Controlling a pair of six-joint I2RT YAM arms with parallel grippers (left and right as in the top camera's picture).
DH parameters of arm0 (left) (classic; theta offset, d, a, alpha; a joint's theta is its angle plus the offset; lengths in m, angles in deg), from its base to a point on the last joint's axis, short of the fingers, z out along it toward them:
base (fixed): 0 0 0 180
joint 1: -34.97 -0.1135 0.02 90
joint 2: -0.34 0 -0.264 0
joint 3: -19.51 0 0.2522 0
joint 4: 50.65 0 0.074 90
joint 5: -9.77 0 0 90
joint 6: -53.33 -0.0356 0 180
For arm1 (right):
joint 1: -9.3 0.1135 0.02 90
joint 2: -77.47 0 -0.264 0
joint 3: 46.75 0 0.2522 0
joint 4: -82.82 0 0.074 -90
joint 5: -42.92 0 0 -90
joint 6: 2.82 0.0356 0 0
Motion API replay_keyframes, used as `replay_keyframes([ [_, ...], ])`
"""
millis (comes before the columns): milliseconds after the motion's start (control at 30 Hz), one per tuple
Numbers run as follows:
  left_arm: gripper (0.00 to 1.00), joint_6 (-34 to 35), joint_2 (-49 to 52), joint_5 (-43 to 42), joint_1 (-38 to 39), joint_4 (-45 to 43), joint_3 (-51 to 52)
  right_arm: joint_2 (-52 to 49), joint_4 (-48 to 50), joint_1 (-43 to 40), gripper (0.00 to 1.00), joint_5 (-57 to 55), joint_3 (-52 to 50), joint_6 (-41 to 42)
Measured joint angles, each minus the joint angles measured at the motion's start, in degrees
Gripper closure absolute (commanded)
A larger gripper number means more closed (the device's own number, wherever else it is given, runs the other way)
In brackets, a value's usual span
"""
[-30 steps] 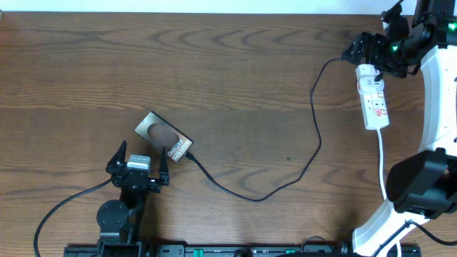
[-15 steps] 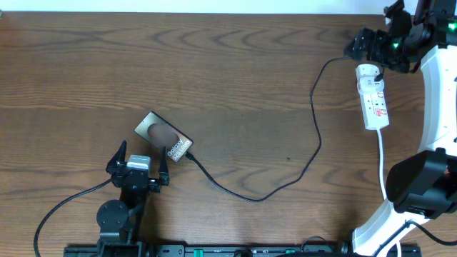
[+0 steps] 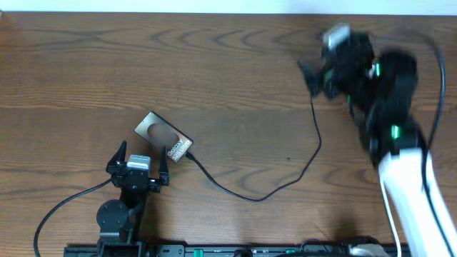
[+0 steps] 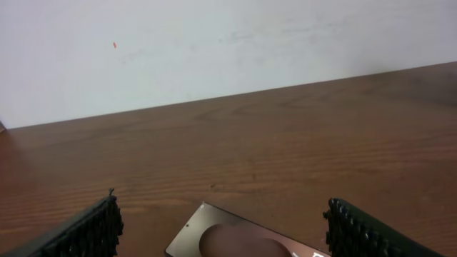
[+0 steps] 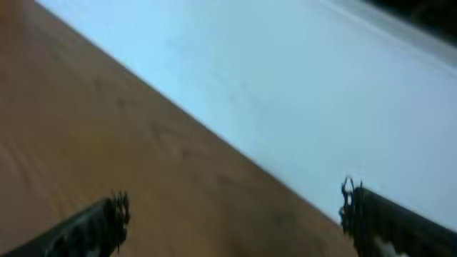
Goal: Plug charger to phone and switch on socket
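Note:
The bronze-brown phone [image 3: 163, 135] lies flat at the left front of the table, lettered end toward the right. It also shows in the left wrist view [image 4: 235, 241]. The thin black charger cable [image 3: 250, 198] runs from that lettered end in a loop to the right and up under the right arm. My left gripper [image 3: 141, 153] is open and empty just in front of the phone; its jaws [image 4: 221, 218] frame the phone's far end. My right gripper [image 3: 314, 74] is blurred above the back right; its jaws [image 5: 234, 203] are open and empty. The socket is hidden under the right arm.
The wooden table [image 3: 235, 107] ends at a white wall [image 4: 214, 50] behind. The right arm's white link [image 3: 403, 193] lies over the right front of the table. A black cable [image 3: 64, 203] trails from the left gripper's wrist.
The right arm has swung fast from over the socket at the far right toward the left and now covers the socket. The left arm, phone and cable have not moved.

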Motion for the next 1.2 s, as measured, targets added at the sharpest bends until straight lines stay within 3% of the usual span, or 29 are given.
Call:
replay_keyframes([
  [233,0.12,0.0,0.0,0.0,0.0,0.1,-0.1,29.1,8.9,-1.3,0.01,-0.3,-27.8,-5.6],
  [600,0.12,0.0,0.0,0.0,0.0,0.2,-0.1,59.2,7.8,-2.4,0.01,-1.6,-56.3,-6.6],
  [733,0.12,0.0,0.0,0.0,0.0,0.2,-0.1,67.8,1.4,-2.6,0.01,-4.9,-57.5,-4.1],
  [1000,0.12,0.0,0.0,0.0,0.0,0.2,-0.1,68.5,-0.4,-5.2,0.01,-16.5,-57.5,13.9],
  [1200,0.12,0.0,0.0,0.0,0.0,0.2,-0.1,68.6,-0.5,-5.7,0.01,-18.5,-57.5,20.5],
])
